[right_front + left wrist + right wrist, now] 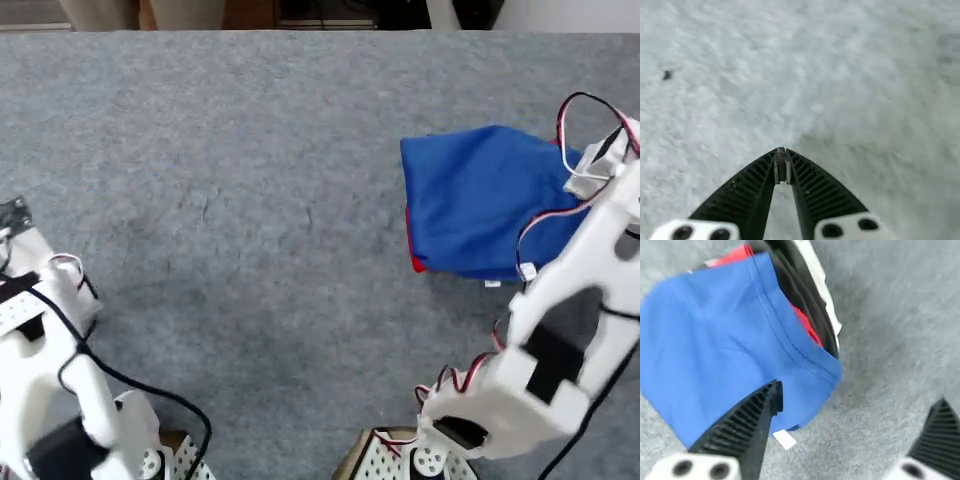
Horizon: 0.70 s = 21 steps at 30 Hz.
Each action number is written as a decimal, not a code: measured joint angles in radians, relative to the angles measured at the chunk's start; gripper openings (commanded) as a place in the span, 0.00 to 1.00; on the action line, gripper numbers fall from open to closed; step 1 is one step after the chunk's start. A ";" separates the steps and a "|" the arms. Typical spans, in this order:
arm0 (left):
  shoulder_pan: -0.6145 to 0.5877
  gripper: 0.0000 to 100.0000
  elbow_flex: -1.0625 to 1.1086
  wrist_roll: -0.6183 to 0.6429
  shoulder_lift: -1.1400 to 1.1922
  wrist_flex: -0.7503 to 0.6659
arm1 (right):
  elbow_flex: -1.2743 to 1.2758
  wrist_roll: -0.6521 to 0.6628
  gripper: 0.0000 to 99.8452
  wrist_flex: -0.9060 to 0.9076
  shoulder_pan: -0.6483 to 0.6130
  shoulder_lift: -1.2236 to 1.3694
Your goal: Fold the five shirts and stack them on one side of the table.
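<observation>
Right claw (858, 394) hangs wide apart just above the edge of the stack (470, 200), blue shirt (715, 325) on top with red, black and white layers beneath, while the left claw (781, 167) sits pinched together over grey worktop (850, 75) well away, so folding looks nearly or wholly finished.

Folded blue shirt (480, 200) topmost on stack; edges of red shirt (807, 326), black shirt (790, 275), white shirt (815, 267) beneath; right side of table (250, 200).
</observation>
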 measured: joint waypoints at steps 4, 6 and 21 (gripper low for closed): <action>0.106 0.02 -0.005 0.000 -0.195 0.150 | -0.002 0.072 0.00 0.000 0.003 -0.140; 0.172 0.02 0.000 0.000 -0.315 0.199 | -0.002 0.115 0.05 0.000 0.014 -0.199; 0.338 0.02 0.377 -0.002 -1.152 0.318 | 0.916 0.379 0.00 -0.044 0.137 -0.675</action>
